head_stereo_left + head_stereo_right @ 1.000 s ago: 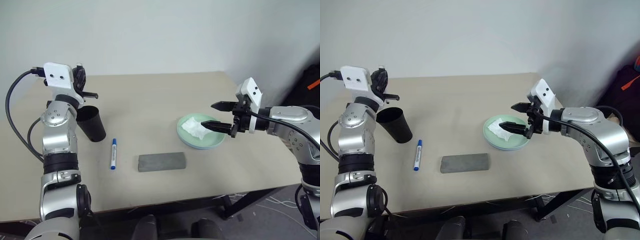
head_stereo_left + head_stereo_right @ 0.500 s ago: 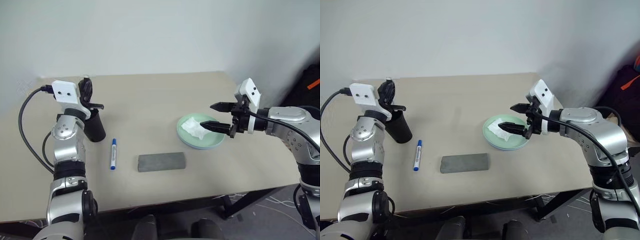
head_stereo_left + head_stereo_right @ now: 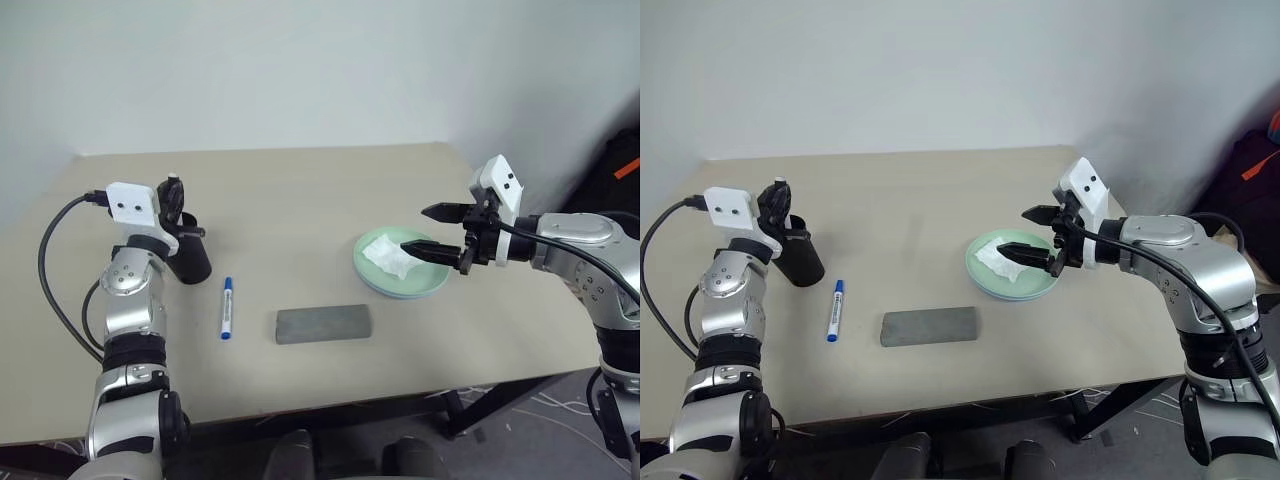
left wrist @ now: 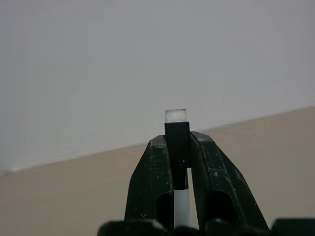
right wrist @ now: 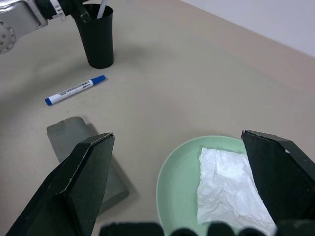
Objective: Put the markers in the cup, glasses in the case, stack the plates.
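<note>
One marker is being lowered into the cup.

Left eye view: the left gripper (image 3: 176,192) sits at the rim of the black cup (image 3: 190,260), fingers clenched on the black-capped marker (image 3: 174,183). To do this well, I judge the marker should hang upright over the mouth and be let go only once its lower end is inside, without nudging the cup over. The blue-capped marker (image 3: 227,308) lies on the counter (image 3: 300,200) just beside the cup, the closed grey case (image 3: 323,323) near it.

Right eye view: the right gripper (image 3: 1032,234) hovers above the mint green plate (image 3: 1012,286), fingers spread wide and holding nothing. A crumpled white tissue (image 3: 996,259) lies in that plate.

Left wrist view: both fingers (image 4: 153,184) pinch the marker's black cap, its white barrel below.

Right wrist view: the marker's white barrel (image 5: 102,10) stands in the cup. Nothing blocks the cup; whether a second plate lies beneath the green one I cannot tell.
</note>
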You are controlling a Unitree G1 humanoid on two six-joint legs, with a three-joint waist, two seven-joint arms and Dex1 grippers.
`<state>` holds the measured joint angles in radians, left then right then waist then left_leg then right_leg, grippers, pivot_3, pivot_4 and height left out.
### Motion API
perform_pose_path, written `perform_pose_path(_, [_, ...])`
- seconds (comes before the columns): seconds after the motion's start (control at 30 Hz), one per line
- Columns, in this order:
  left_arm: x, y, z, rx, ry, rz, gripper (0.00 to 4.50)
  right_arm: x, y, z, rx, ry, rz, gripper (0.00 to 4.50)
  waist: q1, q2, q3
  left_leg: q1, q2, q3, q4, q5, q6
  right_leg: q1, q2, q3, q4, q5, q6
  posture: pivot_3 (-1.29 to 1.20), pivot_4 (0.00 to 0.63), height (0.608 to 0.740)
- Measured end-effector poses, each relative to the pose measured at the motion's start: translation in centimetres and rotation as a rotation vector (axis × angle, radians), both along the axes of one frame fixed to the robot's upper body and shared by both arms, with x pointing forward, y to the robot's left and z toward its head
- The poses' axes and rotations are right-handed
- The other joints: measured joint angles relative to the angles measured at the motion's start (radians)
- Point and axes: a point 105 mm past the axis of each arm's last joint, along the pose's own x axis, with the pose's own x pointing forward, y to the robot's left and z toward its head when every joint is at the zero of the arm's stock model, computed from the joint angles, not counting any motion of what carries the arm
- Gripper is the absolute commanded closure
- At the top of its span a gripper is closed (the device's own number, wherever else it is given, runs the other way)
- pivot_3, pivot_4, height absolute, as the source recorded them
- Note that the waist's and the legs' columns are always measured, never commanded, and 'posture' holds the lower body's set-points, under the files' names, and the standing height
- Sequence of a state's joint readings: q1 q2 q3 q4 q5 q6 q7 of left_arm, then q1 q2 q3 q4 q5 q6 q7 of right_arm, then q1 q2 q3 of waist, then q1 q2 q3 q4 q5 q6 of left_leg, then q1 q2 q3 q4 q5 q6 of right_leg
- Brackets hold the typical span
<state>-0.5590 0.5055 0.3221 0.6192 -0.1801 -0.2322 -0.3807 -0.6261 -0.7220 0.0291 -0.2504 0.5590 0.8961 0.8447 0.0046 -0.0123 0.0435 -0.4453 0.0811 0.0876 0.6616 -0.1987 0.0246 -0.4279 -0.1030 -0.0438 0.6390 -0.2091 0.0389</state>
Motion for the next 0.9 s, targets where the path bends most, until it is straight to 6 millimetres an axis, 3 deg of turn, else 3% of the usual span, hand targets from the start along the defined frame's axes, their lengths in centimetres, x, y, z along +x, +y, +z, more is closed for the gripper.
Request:
perform_pose_path(0.07, [-0.1,0.0,0.0,0.001,0.002,-0.006,4.40,0.0,0.0,0.0,0.000,0.000,0.000,0.00,0.000,0.000,0.000,0.000,0.000,0.000,0.000,0.000,0.000,0.000,0.000,0.000,0.000,0.000,0.000,0.00,0.000,0.740])
perform_pose_path(0.47, [-0.1,0.5,0.1,-0.021,0.024,-0.003,0.18,0.0,0.2,-0.1,0.008,0.003,0.004,0.00,0.000,0.000,0.000,0.000,0.000,0.000,0.000,0.000,0.000,0.000,0.000,0.000,0.000,0.000,0.000,0.00,0.000,0.740])
perform_pose_path(0.57, [0.1,0.5,0.6,-0.026,0.042,-0.014,0.03,0.0,0.2,-0.1,0.008,0.003,0.005,0.00,0.000,0.000,0.000,0.000,0.000,0.000,0.000,0.000,0.000,0.000,0.000,0.000,0.000,0.000,0.000,0.00,0.000,0.740])
perform_pose_path(0.67, [0.4,-0.6,3.1,-0.034,0.034,-0.096,0.03,0.0,0.2,-0.1,0.008,0.003,0.005,0.00,0.000,0.000,0.000,-0.001,0.000,0.000,0.000,0.000,0.000,0.000,0.000,-0.001,0.000,0.000,0.000,0.00,0.000,0.740])
perform_pose_path(0.8, [0.0,-3.7,7.0,-0.028,0.026,-0.276,0.03,0.0,0.2,0.0,0.008,0.002,0.005,0.00,-0.001,0.000,0.000,0.000,0.000,0.000,-0.001,0.000,0.000,-0.001,0.000,0.000,0.000,0.000,0.000,0.00,0.000,0.740])
perform_pose_path(0.9, [-1.1,-6.4,8.2,0.003,0.086,-0.410,0.03,0.0,0.2,0.0,0.008,0.002,0.006,0.00,-0.002,0.000,0.000,0.000,0.000,0.000,-0.001,0.000,0.000,-0.001,0.000,0.000,0.000,0.000,0.000,0.00,0.000,0.740])
